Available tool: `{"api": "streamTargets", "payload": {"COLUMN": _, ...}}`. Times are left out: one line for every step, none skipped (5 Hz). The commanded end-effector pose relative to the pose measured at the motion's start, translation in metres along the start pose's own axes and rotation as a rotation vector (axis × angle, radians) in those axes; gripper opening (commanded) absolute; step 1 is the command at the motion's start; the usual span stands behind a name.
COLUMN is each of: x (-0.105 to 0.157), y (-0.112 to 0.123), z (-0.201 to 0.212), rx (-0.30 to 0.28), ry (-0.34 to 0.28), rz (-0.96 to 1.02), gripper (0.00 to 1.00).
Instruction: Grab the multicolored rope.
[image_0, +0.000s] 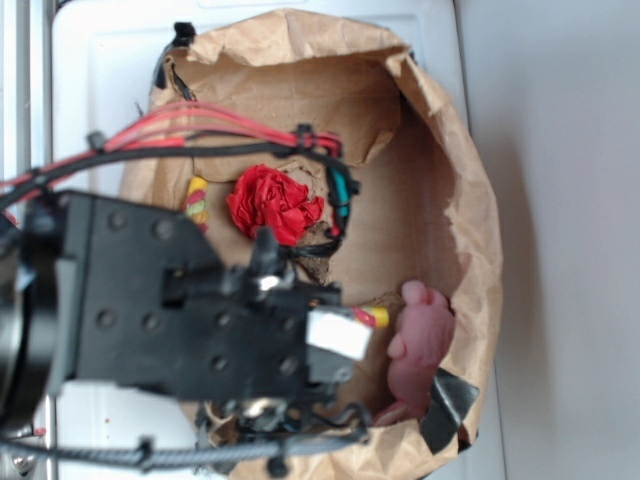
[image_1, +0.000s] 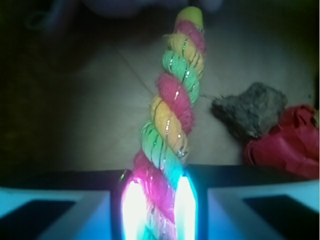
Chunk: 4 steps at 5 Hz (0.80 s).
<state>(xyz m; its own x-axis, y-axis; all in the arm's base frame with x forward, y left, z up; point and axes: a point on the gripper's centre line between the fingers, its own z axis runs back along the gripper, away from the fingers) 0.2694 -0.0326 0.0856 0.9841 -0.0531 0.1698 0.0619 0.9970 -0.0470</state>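
The multicolored rope (image_1: 175, 100) is a thick twist of pink, yellow and light green strands. In the wrist view it runs from between my lit pads (image_1: 132, 210) up to its yellow tip. My gripper (image_1: 157, 210) is shut on the rope, with both pads pressed against its sides. In the exterior view the arm hides most of the rope. One striped end (image_0: 376, 317) sticks out beside the white finger (image_0: 338, 336), and another striped bit (image_0: 197, 200) shows left of the flower.
Everything lies inside a brown paper bag (image_0: 470, 200) with raised crumpled walls. A red crumpled paper flower (image_0: 272, 203) (image_1: 287, 142) sits near the rope, next to a grey lump (image_1: 252, 110). A pink plush toy (image_0: 420, 350) lies by the bag's right wall. Red cables (image_0: 150, 125) cross above.
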Motion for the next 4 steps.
{"api": "streamTargets", "payload": {"x": 0.018, "y": 0.017, "z": 0.056, "rx": -0.039, "ry": -0.108, "rz": 0.089, "gripper": 0.0}}
{"api": "streamTargets", "payload": {"x": 0.015, "y": 0.023, "z": 0.081, "rx": -0.027, "ry": -0.151, "rz": 0.141, "gripper": 0.0}}
{"api": "streamTargets", "payload": {"x": 0.009, "y": 0.028, "z": 0.108, "rx": -0.005, "ry": -0.186, "rz": 0.205, "gripper": 0.0}}
{"api": "streamTargets", "payload": {"x": 0.009, "y": 0.036, "z": 0.129, "rx": -0.007, "ry": -0.2, "rz": 0.26, "gripper": 0.0}}
